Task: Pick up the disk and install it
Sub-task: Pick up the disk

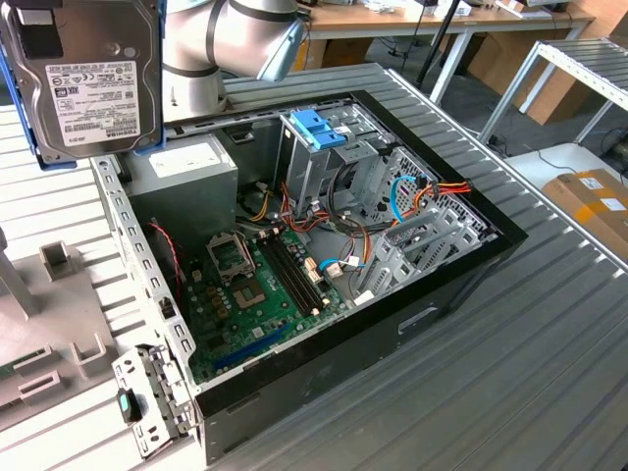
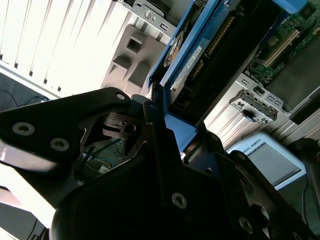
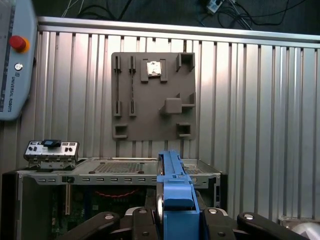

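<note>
One gripper [image 3: 176, 224] clamps the one disk [image 1: 88, 83] edge-on between its fingers; one open case [image 1: 324, 358] lies below it, one grey plate [image 3: 152, 95] beyond.

Arm [image 1: 211, 44] aloft; claw [image 3: 177, 222] clamped (fingers [image 3: 216, 225] either side) on disk [image 3: 172, 175], held upright

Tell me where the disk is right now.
The disk is held in the air at the exterior view's upper left, near the power supply in the computer case. In the first wrist view it stands edge-on, clamped in the tool.
</note>
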Controlling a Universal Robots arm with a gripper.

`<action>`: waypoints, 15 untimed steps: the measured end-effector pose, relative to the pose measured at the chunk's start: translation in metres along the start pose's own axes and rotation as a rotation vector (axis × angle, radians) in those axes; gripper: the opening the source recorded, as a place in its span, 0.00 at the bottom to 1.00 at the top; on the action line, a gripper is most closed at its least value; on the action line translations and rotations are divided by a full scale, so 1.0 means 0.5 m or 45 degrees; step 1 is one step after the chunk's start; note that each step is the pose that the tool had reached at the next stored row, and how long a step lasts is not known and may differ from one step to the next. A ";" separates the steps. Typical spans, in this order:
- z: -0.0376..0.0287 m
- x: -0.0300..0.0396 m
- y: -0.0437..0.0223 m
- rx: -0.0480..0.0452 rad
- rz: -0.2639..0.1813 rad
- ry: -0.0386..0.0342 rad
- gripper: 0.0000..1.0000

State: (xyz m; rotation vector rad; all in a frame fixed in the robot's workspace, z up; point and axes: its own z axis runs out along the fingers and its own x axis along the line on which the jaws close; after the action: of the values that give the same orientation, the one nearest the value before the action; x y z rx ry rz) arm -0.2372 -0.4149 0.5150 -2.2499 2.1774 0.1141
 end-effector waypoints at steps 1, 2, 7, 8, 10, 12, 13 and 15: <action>0.000 0.000 0.000 0.000 0.000 0.0001 0.37; 0.000 0.000 -0.001 0.000 0.000 0.0000 0.37; 0.001 0.000 -0.005 0.000 0.000 0.0005 0.37; 0.001 0.000 -0.005 0.000 0.000 0.0005 0.37; 0.002 0.000 -0.006 0.000 0.000 0.0007 0.37; 0.002 0.000 -0.008 0.000 0.000 0.0008 0.37; 0.002 0.000 -0.008 0.000 0.000 0.0008 0.37; 0.003 0.001 -0.010 0.000 0.000 0.0010 0.37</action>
State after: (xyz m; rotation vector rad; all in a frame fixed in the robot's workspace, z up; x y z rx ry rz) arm -0.2322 -0.4149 0.5135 -2.2504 2.1778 0.1132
